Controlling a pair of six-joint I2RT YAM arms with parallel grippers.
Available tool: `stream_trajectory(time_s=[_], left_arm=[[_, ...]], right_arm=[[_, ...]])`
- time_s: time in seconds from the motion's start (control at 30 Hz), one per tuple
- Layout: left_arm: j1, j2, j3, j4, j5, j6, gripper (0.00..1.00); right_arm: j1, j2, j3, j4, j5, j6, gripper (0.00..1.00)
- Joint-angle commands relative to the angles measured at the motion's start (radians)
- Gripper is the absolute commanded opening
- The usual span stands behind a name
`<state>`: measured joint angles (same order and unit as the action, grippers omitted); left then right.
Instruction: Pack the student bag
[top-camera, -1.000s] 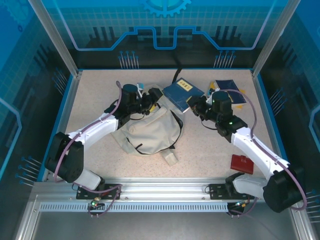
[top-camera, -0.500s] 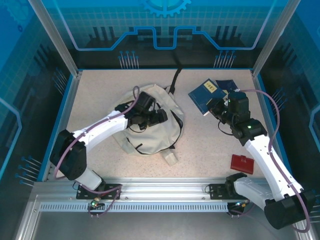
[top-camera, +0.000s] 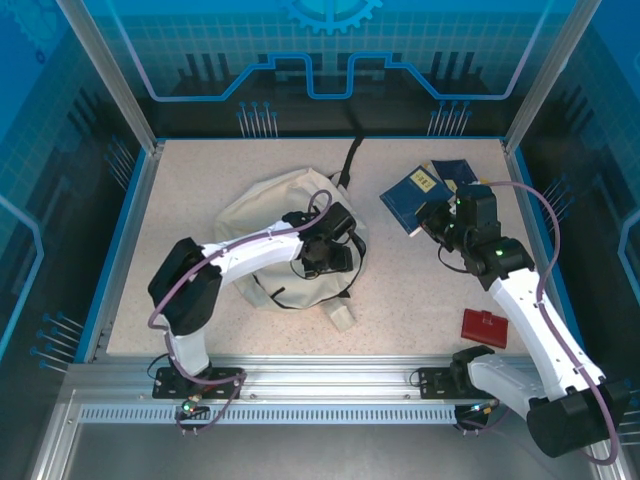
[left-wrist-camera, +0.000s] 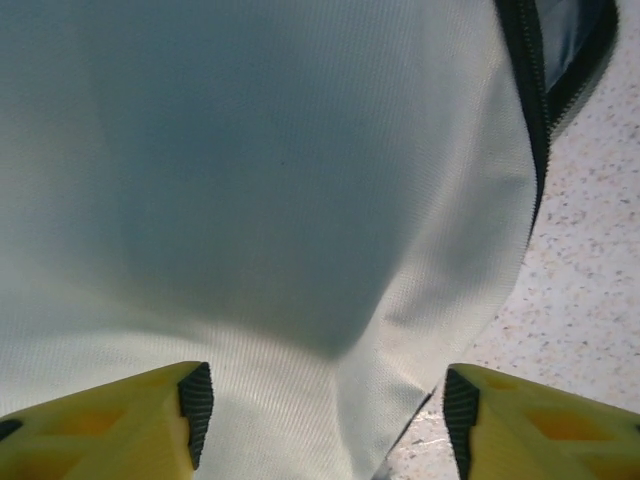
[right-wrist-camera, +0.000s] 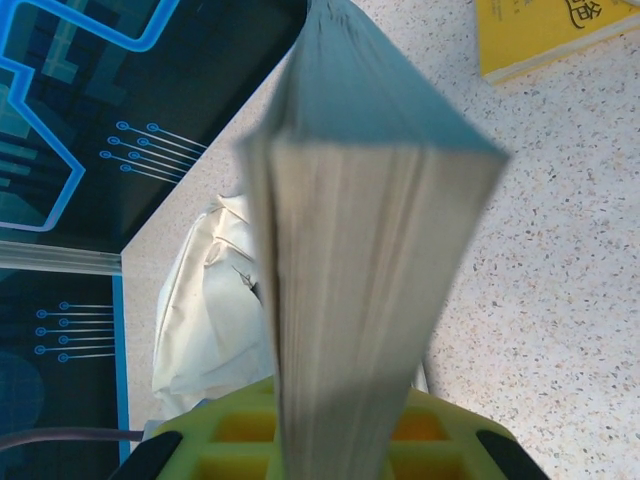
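Judging the task as barely begun: no item seen inside the student bag (top-camera: 285, 225). Lying slumped centre-left on the table (top-camera: 190, 180), zip edge agape in the left wrist view, interior too dark to tell contents. Hovering over the bag's right side with left pincer (left-wrist-camera: 325, 400), spread, gripping nothing, fingers (left-wrist-camera: 150, 420) just above the cloth. Pinching a blue book (top-camera: 408, 195) edge-on in right pincer (top-camera: 432, 218), right of the bag and apart from it. Left to pack, probably: that book, dark blue book (top-camera: 458, 168), yellow book (right-wrist-camera: 545, 30), red item (top-camera: 484, 327) at front right.
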<state>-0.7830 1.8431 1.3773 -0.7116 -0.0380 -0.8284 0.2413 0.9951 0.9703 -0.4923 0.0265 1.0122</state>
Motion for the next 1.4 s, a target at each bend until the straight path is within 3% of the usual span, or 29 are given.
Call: stream_trajectory(time_s=[0.0,0.57,0.77,1.07,1.2,1.37], left_arm=[[-0.015,0.041,0.045,-0.093,-0.016,0.03,0.6],[-0.014,-0.02,0.081,-0.107,-0.065,0.067,0.01],[0.033,-0.132,0.115,-0.1,-0.06,0.162,0.0],[0.209,-0.27,0.159,-0.035,-0.012,0.263,0.0],[0.233,-0.301,0.174,0.018,-0.013,0.289,0.0],[0.234,-0.296,0.215,0.043,-0.005,0.317,0.0]], right_arm=[[-0.011,-0.005,-0.002,0.006,0.003,-0.003,0.06],[-0.01,-0.02,-0.014,-0.004,0.007,-0.004,0.06],[-0.009,-0.027,-0.023,-0.017,0.008,-0.013,0.06],[0.005,-0.049,-0.039,-0.026,-0.082,-0.057,0.0],[0.036,-0.078,-0.039,-0.07,-0.067,-0.072,0.0],[0.091,-0.061,-0.037,-0.028,-0.203,-0.103,0.0]])
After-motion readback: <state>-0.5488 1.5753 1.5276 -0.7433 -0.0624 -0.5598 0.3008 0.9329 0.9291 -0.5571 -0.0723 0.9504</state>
